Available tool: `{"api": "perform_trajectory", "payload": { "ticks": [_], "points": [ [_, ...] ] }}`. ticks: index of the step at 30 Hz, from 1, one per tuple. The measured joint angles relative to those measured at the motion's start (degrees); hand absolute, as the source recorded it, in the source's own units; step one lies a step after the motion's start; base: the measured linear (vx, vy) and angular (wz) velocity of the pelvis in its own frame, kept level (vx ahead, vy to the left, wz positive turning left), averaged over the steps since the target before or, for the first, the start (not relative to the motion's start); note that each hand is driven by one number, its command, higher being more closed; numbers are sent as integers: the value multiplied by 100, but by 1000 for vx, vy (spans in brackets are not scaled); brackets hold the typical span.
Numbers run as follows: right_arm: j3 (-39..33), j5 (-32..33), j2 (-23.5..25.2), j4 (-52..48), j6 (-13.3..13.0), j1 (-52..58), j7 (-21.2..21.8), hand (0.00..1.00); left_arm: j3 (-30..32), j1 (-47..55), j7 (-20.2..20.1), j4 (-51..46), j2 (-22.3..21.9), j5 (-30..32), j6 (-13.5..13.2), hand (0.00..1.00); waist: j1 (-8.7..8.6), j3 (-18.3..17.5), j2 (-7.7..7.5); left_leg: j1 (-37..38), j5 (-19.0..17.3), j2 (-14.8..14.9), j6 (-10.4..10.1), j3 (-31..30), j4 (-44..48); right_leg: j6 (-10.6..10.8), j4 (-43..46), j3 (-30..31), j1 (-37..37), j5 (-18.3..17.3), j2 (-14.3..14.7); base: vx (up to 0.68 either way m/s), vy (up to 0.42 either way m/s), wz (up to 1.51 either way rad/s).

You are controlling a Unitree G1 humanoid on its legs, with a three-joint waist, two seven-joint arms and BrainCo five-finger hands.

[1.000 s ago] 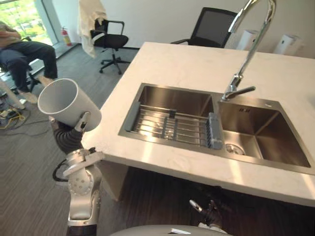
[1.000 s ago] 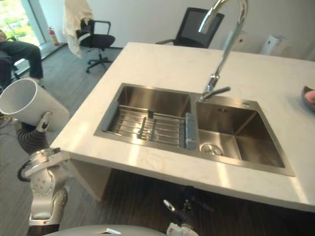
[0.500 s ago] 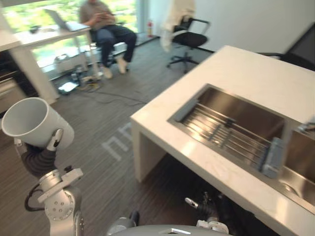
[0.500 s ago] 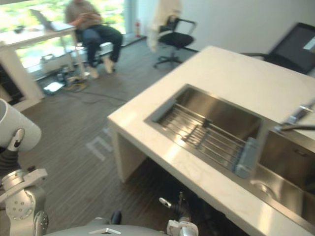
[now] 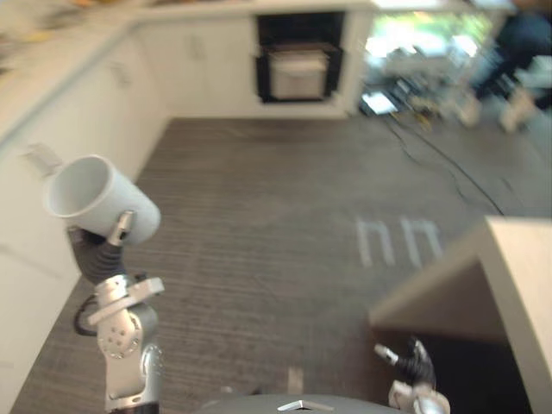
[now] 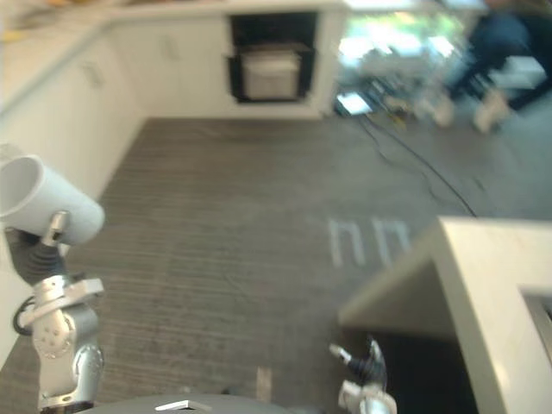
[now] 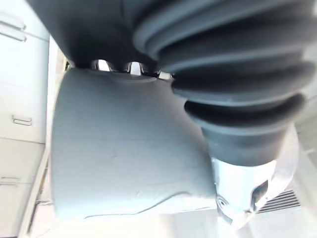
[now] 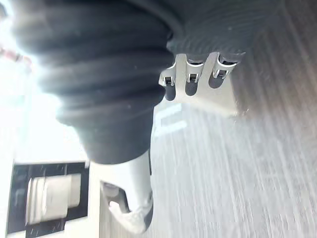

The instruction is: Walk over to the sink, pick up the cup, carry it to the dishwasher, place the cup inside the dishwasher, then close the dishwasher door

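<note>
White and smooth-walled, the cup (image 5: 97, 197) sits tilted in the left robot hand (image 5: 115, 240), which is clamped round its wall, with the open mouth turned up toward the white cabinets (image 5: 34, 276) just behind the cup. Grey ribbed carpet (image 5: 259, 224) spreads beyond the cup to a dark-framed built-in appliance (image 5: 298, 56). Pale floor markings (image 5: 397, 241) and a thin cable (image 5: 435, 155) lie off to the cup's right. A pale worktop (image 5: 526, 276) corner juts in well apart from the cup, and the right robot hand (image 5: 412, 369) hangs low beside it; that hand is wide open. The left wrist view shows the cup's wall against the dark ribbed cover. The right wrist view shows carpet and the appliance. A blurred seated person (image 6: 492, 43) is far beyond the cup.
</note>
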Motion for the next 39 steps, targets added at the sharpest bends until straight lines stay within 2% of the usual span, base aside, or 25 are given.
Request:
{"api": "perform_trajectory", "payload": {
  "ticks": [1,2,3,4,5,6,7,8,9,10,11,13,15,17,22,23,29,33,34,36,37,38,39],
  "points": [
    [119,-3,21,93,98,-140,-1,0,-99,155,-1,38,147,-6,-32,100,31,21,-144,103,185,-222,37,-176,-258,-44,-95,-12,-153,89,-201,-97,-65,87],
    [216,-2,-45,113,127,-238,-5,0,-171,365,9,179,130,-13,-27,100,110,17,-84,182,206,-213,29,-259,-290,-179,-126,42,-98,277,-205,-75,-54,49],
    [259,0,-68,114,128,-285,-4,0,-199,442,19,199,124,-34,-26,100,171,21,-64,214,205,-216,28,-256,-305,-214,-123,112,-88,322,-198,-64,2,10],
    [365,18,-134,111,129,-360,4,0,-335,462,51,215,121,-61,-26,100,226,41,-30,201,207,-241,33,-341,-307,-377,-144,571,-122,415,-139,-80,26,43],
    [353,65,-202,108,129,-324,8,0,-697,287,49,377,117,-55,-27,100,125,128,86,237,219,-237,56,-663,-253,-695,-57,1561,-187,584,-76,-85,26,89],
    [309,96,-206,109,120,-232,8,0,-904,186,38,497,128,-55,-26,100,40,136,95,220,229,-233,75,-916,-202,-754,64,2169,-362,574,-34,-48,30,165],
    [233,121,-114,112,110,-104,-8,0,-1287,-10,-48,730,201,-53,-40,100,-143,109,216,179,270,-193,72,-1348,-169,-283,-71,3717,-566,154,384,-8,7,186],
    [221,118,10,48,94,-12,-25,0,-1492,-230,-127,914,278,-44,-42,100,-250,213,155,122,297,-220,17,-1636,-134,-33,-216,4934,-661,4,771,-8,-2,163],
    [242,117,70,2,92,30,-30,0,-1535,-292,-136,951,299,-30,-42,100,-265,244,99,110,304,-257,-6,-1717,-139,68,-272,5413,-735,-56,920,-33,-5,107],
    [360,117,142,-35,81,134,-69,0,-1532,-317,-111,967,281,19,-42,100,-264,299,-2,136,276,-301,9,-1748,-184,258,-479,6072,-756,-130,1142,-36,13,56],
    [421,119,217,-89,83,242,-105,0,-1529,-316,-74,1041,253,42,-42,100,-251,272,-54,167,215,-307,-33,-1703,-239,369,-799,6366,-714,-111,1306,-9,14,40],
    [494,143,336,-247,86,303,-120,0,-1516,-301,-70,1072,266,41,-14,100,-262,221,-149,133,135,-293,-261,-1525,-197,377,-1252,6318,-603,-2,1352,27,-16,32],
    [674,224,410,-292,99,245,-113,0,-1594,-310,-136,1071,319,42,104,100,-257,138,-290,218,331,-349,-102,-1584,-186,270,-1787,6150,-281,441,1401,76,-58,29],
    [790,222,451,-417,111,183,-112,0,-1657,-298,-146,1070,318,30,198,100,-188,57,-414,237,371,-394,-36,-1587,-186,288,-2018,6146,-105,615,1409,75,-66,4],
    [902,221,496,-604,235,-236,-229,0,-1671,-152,-244,1068,324,-81,327,100,-171,41,-385,421,477,-301,-200,-1546,-421,311,-2157,6183,-14,627,1542,1,-73,-5],
    [1059,223,517,-462,584,-145,-681,0,-1767,120,-465,1547,549,-78,393,100,-358,43,-484,572,587,-114,-318,-1351,-605,187,-2591,6312,197,786,1781,-7,-2,-3],
    [1052,224,517,-447,580,-100,-658,0,-1764,119,-465,1544,540,-82,393,100,-386,44,-507,544,567,-119,-335,-1359,-604,178,-2694,6404,177,805,1804,-5,-4,-3],
    [1048,238,528,-263,567,92,-390,0,-1779,118,-472,1535,474,-180,393,100,-390,47,-545,516,516,-101,-332,-1366,-566,161,-2643,6477,136,774,1852,0,-10,-3],
    [1044,257,548,-260,561,213,-284,0,-1778,117,-476,1464,434,-215,390,100,-367,36,-553,469,449,-78,-331,-1369,-467,154,-2468,6489,63,661,1872,64,-42,2],
    [1024,274,633,-261,555,320,-168,0,-1787,126,-489,1275,401,-280,386,100,-351,124,-586,118,-110,93,-418,-1370,537,115,-2086,6498,14,416,1876,75,-68,-1],
    [1017,275,674,-275,553,360,-145,0,-1814,136,-504,1149,371,-295,367,100,-277,192,-525,-128,-592,355,-586,-1327,1519,36,-1814,6531,10,164,1951,28,-61,-25],
    [998,291,692,-323,552,371,-46,0,-1811,141,-521,1034,315,-303,327,100,-139,281,-448,-583,-809,660,-842,-1398,2895,-6,-1471,6635,5,-88,2028,12,-61,-30],
    [994,319,672,-406,553,381,-6,0,-1811,145,-545,1000,273,-323,280,100,-90,332,-374,-901,-784,803,-918,-1495,3591,-21,-1305,6661,14,-207,2078,29,-33,-21]
  ]
}}
